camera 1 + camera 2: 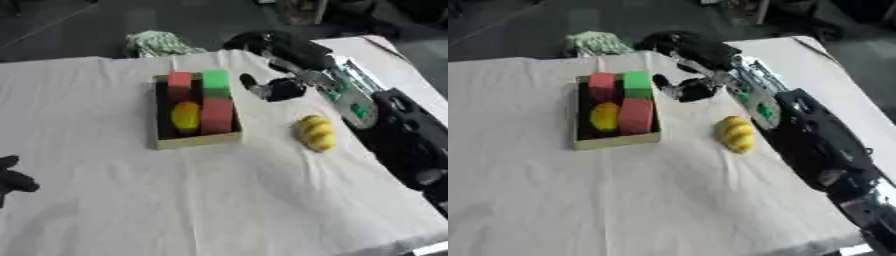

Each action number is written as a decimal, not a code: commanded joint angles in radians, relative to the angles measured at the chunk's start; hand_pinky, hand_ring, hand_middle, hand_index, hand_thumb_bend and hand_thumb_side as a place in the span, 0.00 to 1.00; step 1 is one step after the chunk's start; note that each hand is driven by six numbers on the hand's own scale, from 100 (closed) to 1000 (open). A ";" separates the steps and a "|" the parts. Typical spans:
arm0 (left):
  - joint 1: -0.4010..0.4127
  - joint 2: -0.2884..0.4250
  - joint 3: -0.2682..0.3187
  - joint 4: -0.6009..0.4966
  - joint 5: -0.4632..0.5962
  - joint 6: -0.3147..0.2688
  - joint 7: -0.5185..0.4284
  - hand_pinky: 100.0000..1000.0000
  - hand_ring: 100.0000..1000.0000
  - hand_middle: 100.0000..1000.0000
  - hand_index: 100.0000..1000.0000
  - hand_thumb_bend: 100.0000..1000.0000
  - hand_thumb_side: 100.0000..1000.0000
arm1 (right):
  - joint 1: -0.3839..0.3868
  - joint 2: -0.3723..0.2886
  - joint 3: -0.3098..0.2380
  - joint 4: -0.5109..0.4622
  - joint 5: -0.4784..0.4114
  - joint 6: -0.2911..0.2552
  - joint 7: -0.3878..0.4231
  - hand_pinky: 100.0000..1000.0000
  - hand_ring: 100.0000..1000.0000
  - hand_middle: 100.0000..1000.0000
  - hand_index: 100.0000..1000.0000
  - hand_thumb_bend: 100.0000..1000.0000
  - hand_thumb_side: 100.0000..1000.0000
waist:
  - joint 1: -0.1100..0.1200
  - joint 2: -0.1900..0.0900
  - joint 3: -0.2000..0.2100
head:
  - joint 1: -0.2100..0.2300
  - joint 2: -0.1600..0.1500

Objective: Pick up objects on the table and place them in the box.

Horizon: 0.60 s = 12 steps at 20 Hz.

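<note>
Blur softens both eye views, so the right hand (273, 89) reads only as a dark mass beside the box (198, 141); whether its fingers are curled or straight cannot be told, and nothing is seen held in it. The hand sits just right of the box's far end, apart from it. The left hand (12, 179) is cut off at the left eye view's edge, fingers relaxed, holding nothing. The box holds a red block (217, 115), a green block (215, 82), a smaller red block (179, 81) and a yellow round object (185, 116). A yellow ribbed object (316, 132) lies on the white table (219, 200), right of the box, near the right arm.
</note>
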 commanded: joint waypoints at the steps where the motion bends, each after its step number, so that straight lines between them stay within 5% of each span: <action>1: -0.004 0.017 0.011 -0.020 -0.009 0.001 0.009 0.80 0.60 0.54 0.81 0.00 0.63 | 0.043 -0.063 -0.032 -0.099 -0.057 0.004 0.047 0.83 0.91 0.90 0.99 0.00 0.10 | -0.003 -0.012 -0.005 | 0.010 -0.011; 8: -0.002 0.018 0.015 -0.020 -0.017 0.008 0.014 0.80 0.60 0.54 0.81 0.00 0.64 | 0.216 -0.051 -0.118 -0.231 -0.163 0.101 0.153 0.84 0.93 0.92 1.00 0.00 0.13 | -0.012 -0.010 -0.017 | 0.020 -0.012; 9: -0.002 0.018 0.014 -0.020 -0.017 0.008 0.014 0.80 0.60 0.54 0.81 0.00 0.64 | 0.239 -0.048 -0.129 -0.238 -0.178 0.116 0.168 0.84 0.94 0.92 1.00 0.00 0.05 | -0.012 -0.010 -0.016 | 0.020 -0.012; 12: 0.000 0.019 0.013 -0.020 -0.019 0.011 0.010 0.80 0.60 0.54 0.81 0.00 0.65 | 0.311 -0.035 -0.167 -0.252 -0.206 0.160 0.212 0.85 0.94 0.92 1.00 0.00 0.02 | -0.013 -0.013 -0.011 | 0.014 -0.010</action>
